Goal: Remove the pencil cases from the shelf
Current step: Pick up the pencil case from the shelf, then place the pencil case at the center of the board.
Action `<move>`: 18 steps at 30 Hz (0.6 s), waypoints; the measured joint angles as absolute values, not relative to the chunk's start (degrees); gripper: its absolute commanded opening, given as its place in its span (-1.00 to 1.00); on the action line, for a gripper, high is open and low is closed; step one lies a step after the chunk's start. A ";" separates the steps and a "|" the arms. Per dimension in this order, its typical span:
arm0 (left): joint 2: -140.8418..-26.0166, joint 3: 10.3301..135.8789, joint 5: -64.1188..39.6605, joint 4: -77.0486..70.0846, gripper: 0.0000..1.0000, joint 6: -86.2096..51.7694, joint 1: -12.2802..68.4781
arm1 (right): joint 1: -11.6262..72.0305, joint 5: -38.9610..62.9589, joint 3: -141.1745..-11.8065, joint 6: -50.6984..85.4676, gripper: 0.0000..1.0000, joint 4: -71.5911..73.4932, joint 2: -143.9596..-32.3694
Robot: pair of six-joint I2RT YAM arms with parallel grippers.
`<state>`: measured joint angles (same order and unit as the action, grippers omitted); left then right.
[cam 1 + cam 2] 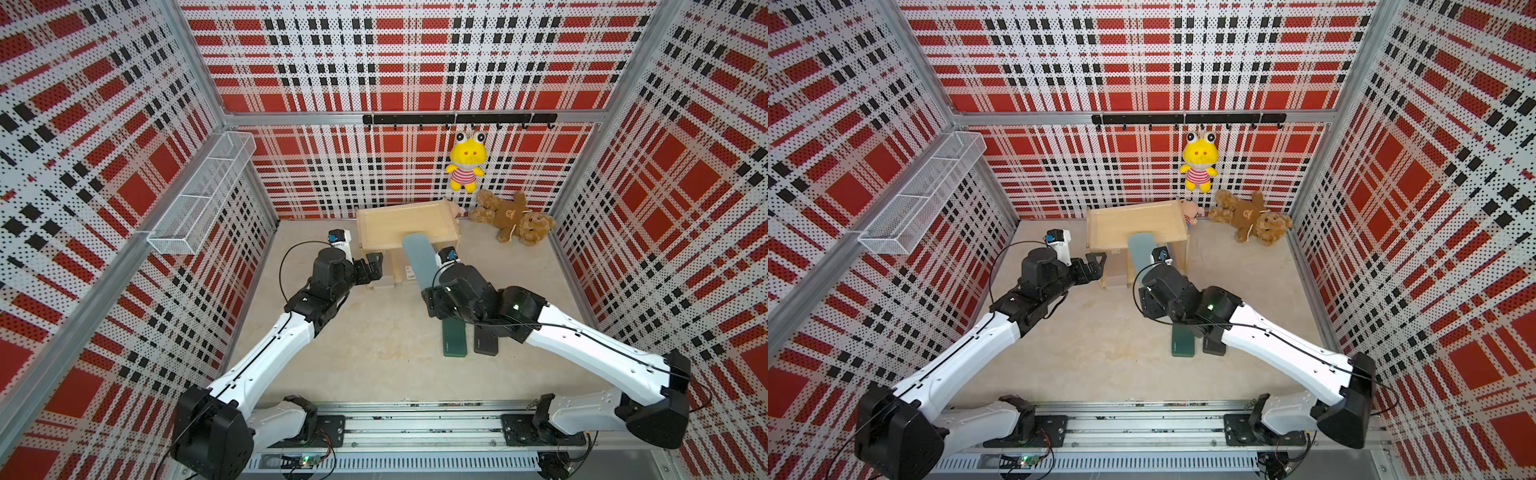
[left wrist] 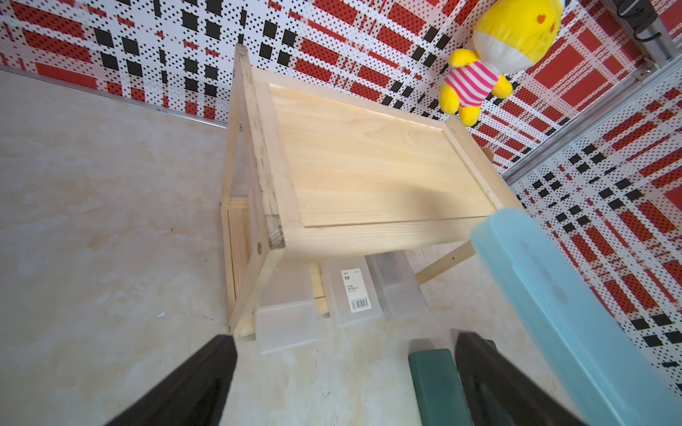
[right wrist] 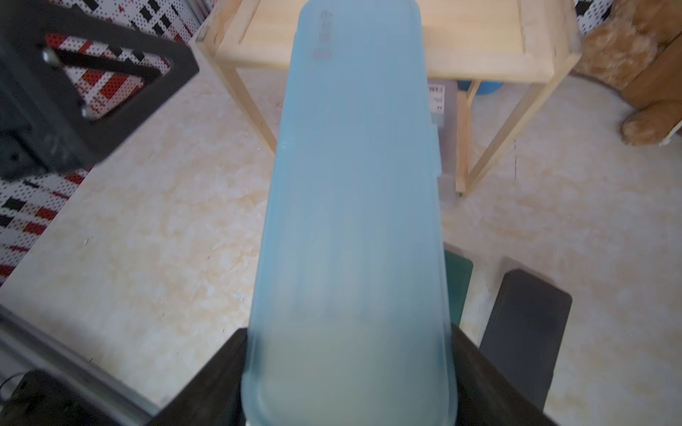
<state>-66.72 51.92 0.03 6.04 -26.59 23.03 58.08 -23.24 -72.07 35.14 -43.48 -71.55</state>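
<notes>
The shelf (image 1: 374, 226) has free room above its top board. At its 6 o'clock a blue case (image 1: 419, 262) slants across the front; three frosted cases (image 2: 352, 291) jut from the lower board. The floor (image 1: 365, 345) at 7 o'clock is free; a green case (image 1: 454, 340) and a black case (image 1: 487, 344) block 5, a teddy bear (image 1: 511, 218) 3.

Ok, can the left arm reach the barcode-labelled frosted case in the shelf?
Probably yes: the open left gripper faces the labelled frosted case, whose end pokes out of the shelf, with nothing between.
</notes>
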 measured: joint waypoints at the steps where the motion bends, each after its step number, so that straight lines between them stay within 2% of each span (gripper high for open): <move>1: -65.89 51.92 0.30 6.35 0.98 -26.63 23.38 | 59.90 -23.59 -68.55 37.45 0.16 -43.51 -68.31; 4: -63.05 51.94 1.04 7.09 0.98 -27.00 24.10 | 64.71 -24.49 -60.01 41.56 0.16 -43.81 -61.71; 7: -60.66 51.94 1.93 7.16 0.98 -27.64 24.69 | 69.91 -24.99 -54.19 43.72 0.16 -44.56 -60.14; 11: -59.99 52.23 2.55 7.22 0.98 -28.29 25.52 | 74.32 -24.60 -50.35 46.04 0.21 -44.56 -63.72; 18: -60.38 52.23 3.40 7.81 0.98 -28.51 26.74 | 74.50 -24.75 -47.42 57.32 0.21 -41.21 -72.62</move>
